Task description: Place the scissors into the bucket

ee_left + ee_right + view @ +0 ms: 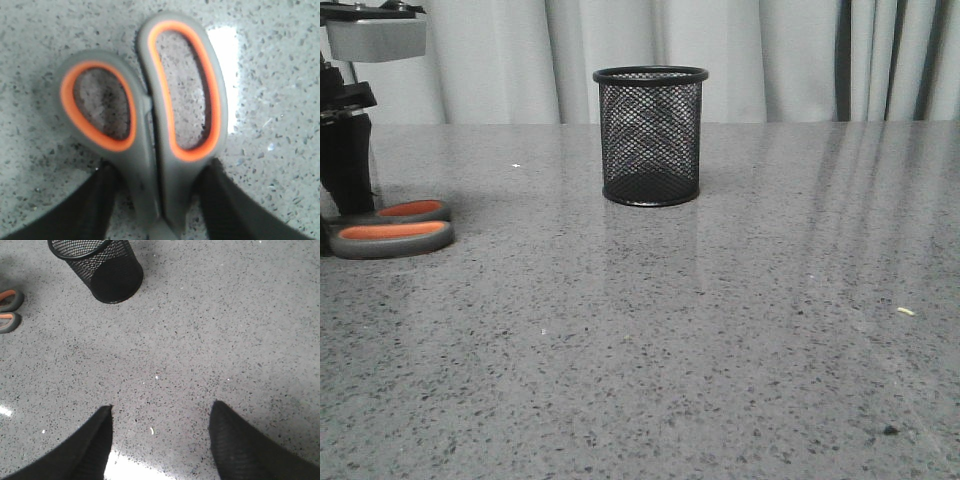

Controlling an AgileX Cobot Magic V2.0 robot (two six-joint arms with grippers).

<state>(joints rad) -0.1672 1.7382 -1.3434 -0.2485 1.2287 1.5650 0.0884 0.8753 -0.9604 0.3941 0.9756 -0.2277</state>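
Observation:
The scissors (392, 238) lie flat on the table at the far left, their grey handles with orange lining pointing right. In the left wrist view the scissors (150, 150) fill the frame, blades hidden below the wrist. My left gripper (160, 170) is down at the table, open, one finger on each side of the scissors' neck, with table showing between fingers and neck. It shows in the front view as a black block (345, 170). The bucket (650, 135), a black mesh cup, stands upright at the middle back, empty. My right gripper (160, 410) is open and empty over bare table.
The right wrist view shows the bucket (100, 265) and the scissors' handles (9, 310) far from the right gripper. Grey speckled table (720, 330); small crumbs (905, 311) at the right. Grey curtain behind.

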